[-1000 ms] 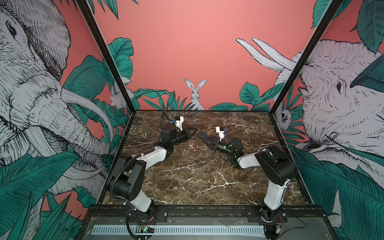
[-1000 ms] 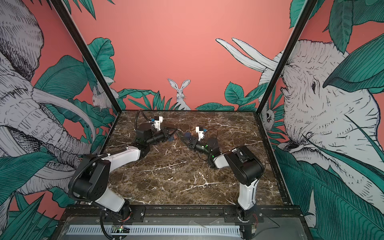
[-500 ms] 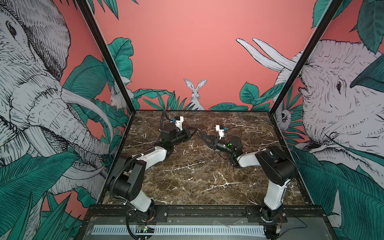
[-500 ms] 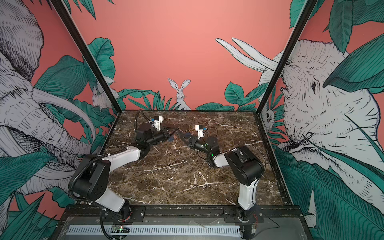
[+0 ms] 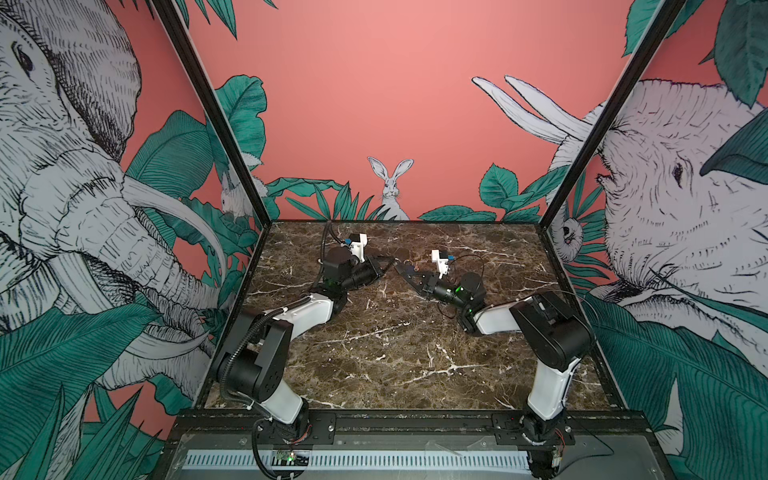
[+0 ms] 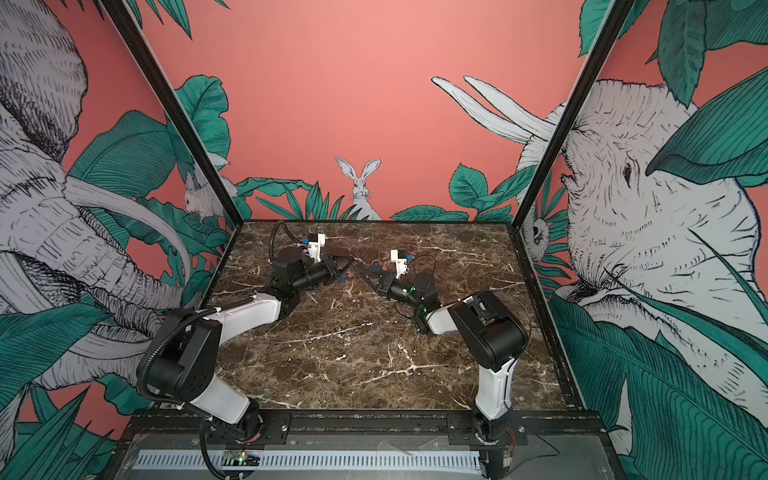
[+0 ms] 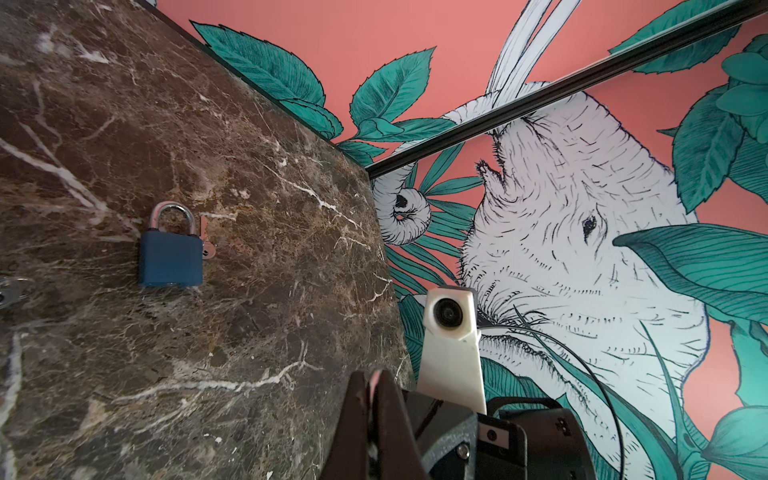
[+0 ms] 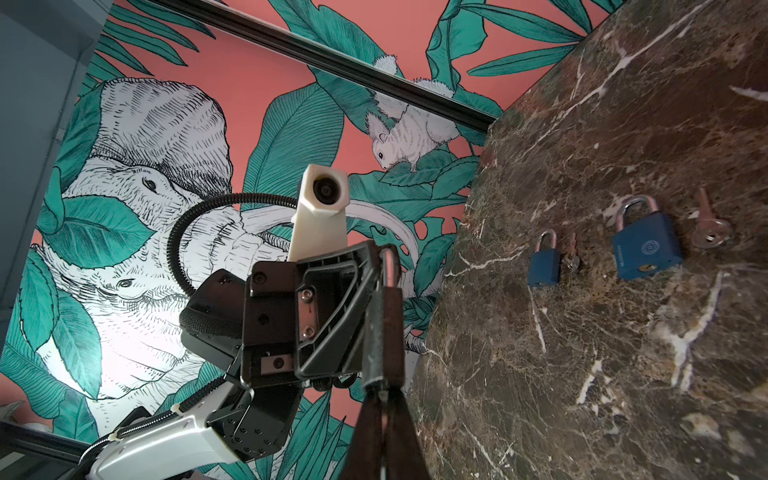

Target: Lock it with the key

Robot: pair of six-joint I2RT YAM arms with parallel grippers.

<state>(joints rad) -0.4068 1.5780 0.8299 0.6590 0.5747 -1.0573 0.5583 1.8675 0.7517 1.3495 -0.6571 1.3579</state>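
Padlock job at a tight spot: the right gripper (image 8: 382, 399) is pinched fully closed, its tips nose to nose with the left gripper (image 7: 374, 386), also closed, well above the back of the marble table (image 5: 395, 353). A loop of bright metal (image 8: 388, 259) shows at the left claw's tips; whether it is a shackle or a key cannot be told.

Trouble could start right here. With the claws this close, a small misjudged move may knock them together, and closed fingers must part before taking anything. The keys are thin and flat on hard stone, so a low approach may skid one away, and with two sets out, the wrong key could be taken.

Off to the side of the fingertips, near but not between them, lies the nearer padlock (image 8: 646, 245), blue, its key (image 8: 710, 228) just beside the shackle. A farther padlock (image 8: 544, 266) has a second key (image 8: 571, 259) touching it.
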